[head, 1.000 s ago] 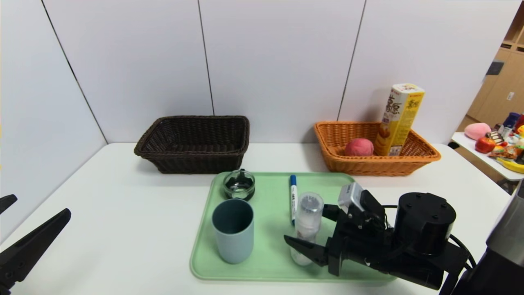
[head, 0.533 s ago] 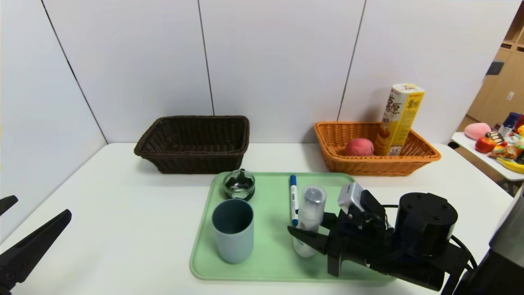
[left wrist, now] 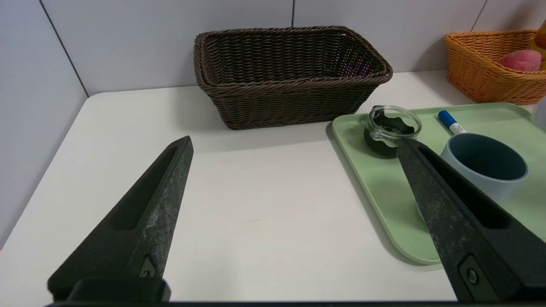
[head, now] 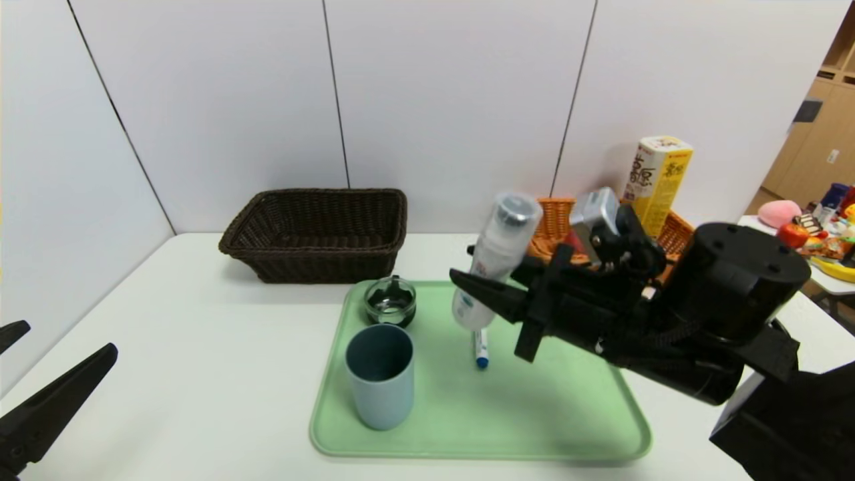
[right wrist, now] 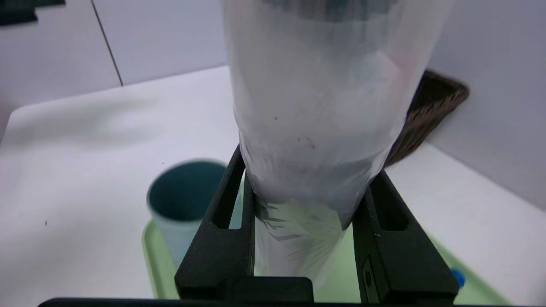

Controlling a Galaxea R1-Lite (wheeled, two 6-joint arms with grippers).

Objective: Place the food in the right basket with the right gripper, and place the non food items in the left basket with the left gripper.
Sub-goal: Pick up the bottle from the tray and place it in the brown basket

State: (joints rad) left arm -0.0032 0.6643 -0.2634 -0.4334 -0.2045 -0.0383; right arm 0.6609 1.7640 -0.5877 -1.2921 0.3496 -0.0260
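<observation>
Now right gripper (head: 477, 294) jaws clamp the bottle (head: 493, 260) above the tray (head: 534, 427); left jaws wide.

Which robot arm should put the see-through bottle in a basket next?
Probably the right. The right gripper is shut on the clear bottle, lifted above the green tray, close to the orange basket. The left gripper sits open, far off at the table's left edge.

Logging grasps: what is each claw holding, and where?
Right claw grips the clear bottle around its lower body, lifted above the tray. Left claw holds nothing.
</observation>
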